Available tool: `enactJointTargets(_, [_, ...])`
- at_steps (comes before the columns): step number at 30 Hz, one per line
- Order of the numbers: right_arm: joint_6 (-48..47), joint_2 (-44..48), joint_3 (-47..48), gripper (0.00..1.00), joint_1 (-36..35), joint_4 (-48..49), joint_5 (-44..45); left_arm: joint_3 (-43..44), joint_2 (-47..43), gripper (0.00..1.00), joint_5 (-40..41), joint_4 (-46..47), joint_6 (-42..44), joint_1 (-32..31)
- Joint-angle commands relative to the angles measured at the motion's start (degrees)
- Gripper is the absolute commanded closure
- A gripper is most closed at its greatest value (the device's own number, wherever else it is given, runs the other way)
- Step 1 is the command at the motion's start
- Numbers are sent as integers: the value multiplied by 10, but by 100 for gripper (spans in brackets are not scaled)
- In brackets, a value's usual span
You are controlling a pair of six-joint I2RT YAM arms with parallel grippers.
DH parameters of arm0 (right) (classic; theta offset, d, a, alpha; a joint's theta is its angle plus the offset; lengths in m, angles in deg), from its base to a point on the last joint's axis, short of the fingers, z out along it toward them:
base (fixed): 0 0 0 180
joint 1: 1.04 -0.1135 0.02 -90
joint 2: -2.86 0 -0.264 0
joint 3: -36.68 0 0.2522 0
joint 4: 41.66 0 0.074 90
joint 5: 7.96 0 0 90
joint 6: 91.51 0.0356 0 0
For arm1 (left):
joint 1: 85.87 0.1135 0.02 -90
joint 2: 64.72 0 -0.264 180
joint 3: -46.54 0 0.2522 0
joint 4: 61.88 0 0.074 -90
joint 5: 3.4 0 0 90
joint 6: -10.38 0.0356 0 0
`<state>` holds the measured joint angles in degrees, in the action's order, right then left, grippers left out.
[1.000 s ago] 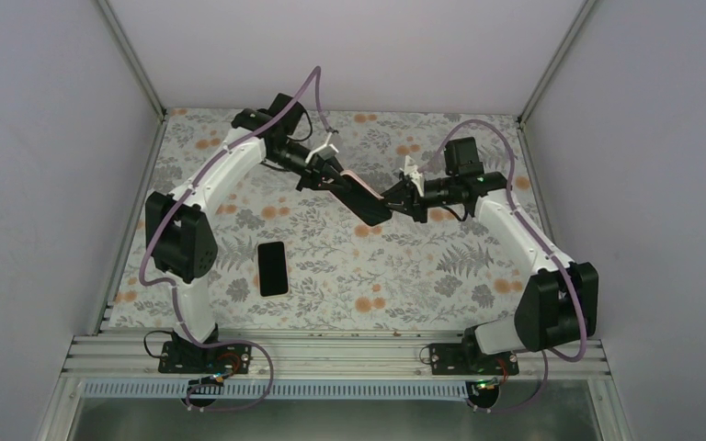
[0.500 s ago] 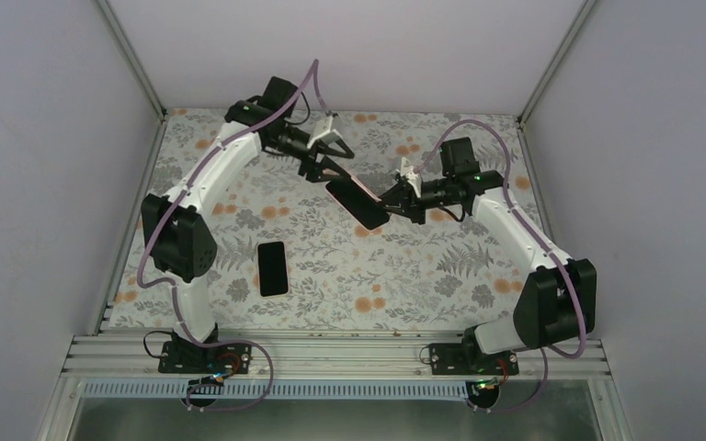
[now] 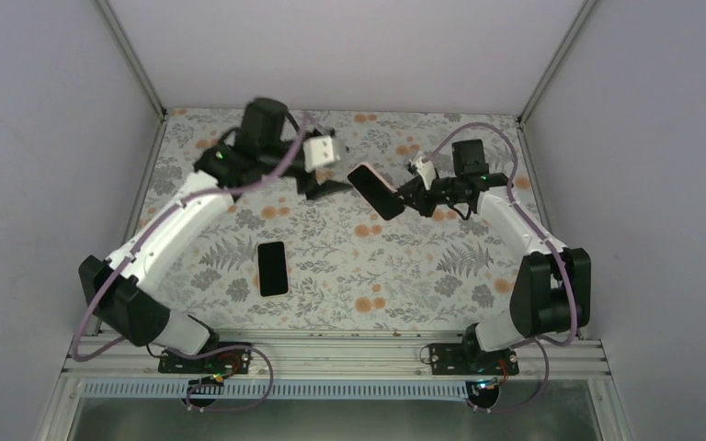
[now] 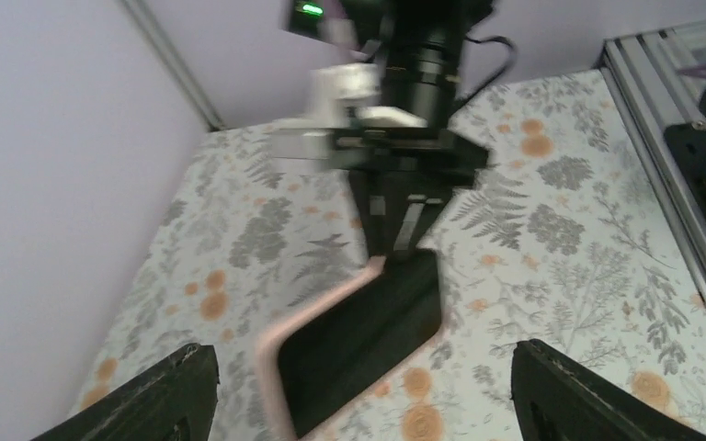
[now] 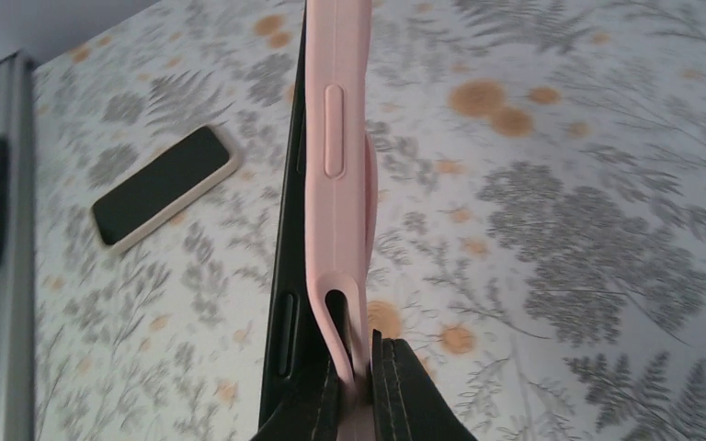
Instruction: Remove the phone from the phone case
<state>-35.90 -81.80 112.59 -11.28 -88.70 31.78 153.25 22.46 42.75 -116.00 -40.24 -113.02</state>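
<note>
The pink phone case [image 3: 366, 174] hangs in the air over the back middle of the table, with the black phone [image 3: 377, 193] in it. My right gripper [image 3: 406, 195] is shut on the case's right end. In the right wrist view the fingers [image 5: 395, 390] pinch the pink case [image 5: 335, 138] edge-on. There the phone [image 5: 287, 276] stands slightly off the case at the near corner. My left gripper [image 3: 326, 186] is open, just left of the case and apart from it. The left wrist view shows its wide-apart fingers [image 4: 161, 395] flanking the cased phone [image 4: 363, 335] without touching.
A second dark phone with a pale rim [image 3: 273, 267] lies flat on the floral table [image 3: 404, 276], left of centre, also seen as that phone [image 5: 164, 186] in the right wrist view. Aluminium rails [image 3: 331, 354] run along the near edge. Grey walls enclose the sides and back.
My left gripper let go of the case's left end, opened wide and rose as its arm swung. The right gripper lowered the cased phone slightly.
</note>
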Motion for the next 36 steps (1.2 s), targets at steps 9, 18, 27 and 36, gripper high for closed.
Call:
enactJointTargets(9, [381,-68,108,97,8,239,201,-182,46,20,402,435,-163,-122])
enactJointTargets(18, [490,-133,129,97,-9,286,243,-164,116,21,426,520,-250,-133])
enactJointTargets(27, [537,-173,169,97,-20,301,246,-131,185,21,420,532,-252,-162])
enactJointTargets(36, [566,-177,189,97,-19,302,238,-164,195,21,464,572,-249,-161])
